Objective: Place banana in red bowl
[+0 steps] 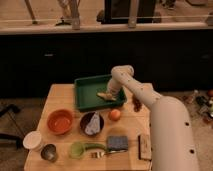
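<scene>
The pale-yellow banana [102,95] lies in the green tray [83,96] at the back of the wooden table [60,97]. My gripper [108,93] reaches down into the tray from the right and sits right at the banana's right end, partly hiding it. The orange-red bowl [60,121] stands empty at the front left, below the tray and well apart from the gripper. My white arm [150,102] runs from the lower right up over the table's right side.
A dark bowl [85,118] with a grey cloth stands right of the red bowl, then an orange fruit [115,114]. In front are a white cup [33,140], a metal cup [48,152], a green vegetable [93,146], a blue sponge [116,142] and a brown block [144,146].
</scene>
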`<state>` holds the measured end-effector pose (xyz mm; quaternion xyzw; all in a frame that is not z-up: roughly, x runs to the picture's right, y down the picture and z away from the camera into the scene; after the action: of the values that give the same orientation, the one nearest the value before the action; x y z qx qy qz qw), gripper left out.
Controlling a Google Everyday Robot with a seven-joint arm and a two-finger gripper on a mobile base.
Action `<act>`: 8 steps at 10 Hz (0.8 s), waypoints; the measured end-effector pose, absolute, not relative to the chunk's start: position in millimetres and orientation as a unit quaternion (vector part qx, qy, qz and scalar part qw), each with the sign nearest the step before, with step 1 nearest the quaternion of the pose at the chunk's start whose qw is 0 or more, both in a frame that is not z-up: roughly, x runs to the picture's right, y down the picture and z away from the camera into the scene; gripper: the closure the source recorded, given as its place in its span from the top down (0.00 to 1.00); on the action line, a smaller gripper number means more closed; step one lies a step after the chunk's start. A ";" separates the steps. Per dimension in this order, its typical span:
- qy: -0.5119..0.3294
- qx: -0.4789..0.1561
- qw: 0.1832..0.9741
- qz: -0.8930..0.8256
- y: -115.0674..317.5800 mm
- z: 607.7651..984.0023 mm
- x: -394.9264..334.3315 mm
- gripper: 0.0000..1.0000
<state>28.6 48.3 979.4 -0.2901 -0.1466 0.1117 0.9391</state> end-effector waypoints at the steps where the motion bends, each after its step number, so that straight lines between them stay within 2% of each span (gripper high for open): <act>1: -0.150 -0.287 0.941 0.099 48.4 976.9 34.6 0.02; 8: -0.213 -0.260 0.942 -0.009 43.7 952.5 68.9 0.00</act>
<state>68.9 43.7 952.5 -0.2602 -0.2132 -0.0093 0.9417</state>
